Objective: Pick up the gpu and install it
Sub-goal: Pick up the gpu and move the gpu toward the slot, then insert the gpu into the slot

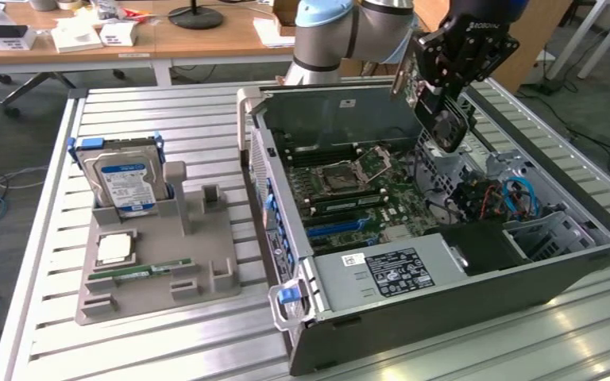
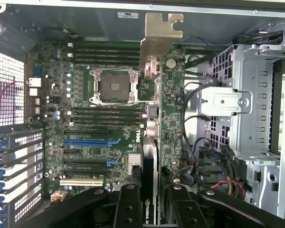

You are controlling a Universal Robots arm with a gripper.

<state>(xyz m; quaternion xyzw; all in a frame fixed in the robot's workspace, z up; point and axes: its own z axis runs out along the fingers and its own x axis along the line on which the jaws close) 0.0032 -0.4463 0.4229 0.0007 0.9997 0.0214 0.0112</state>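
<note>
The arm's black jaws are clenched on the thin dark rectangular gpu card with a silver metal bracket [image 1: 448, 125] [image 2: 171, 118], holding it on edge over the open grey metal computer case [image 1: 432, 317] – raised near the case's far wall and not seated in any slot. In the wrist view the card runs across the green motherboard [image 2: 109, 142] [image 1: 364, 202], its bracket end [image 2: 159, 38] pointing toward the case wall, with the square silver processor socket [image 2: 113, 86] and a long blue expansion slot [image 2: 88, 141] beside it. On the slatted metal tabletop [image 1: 178, 119], at the exterior view's left, a grey plastic parts tray [image 1: 215, 246] carries an upright silver hard drive with a blue-white label [image 1: 127, 182] – plus a narrow green memory stick [image 1: 140, 271]
</note>
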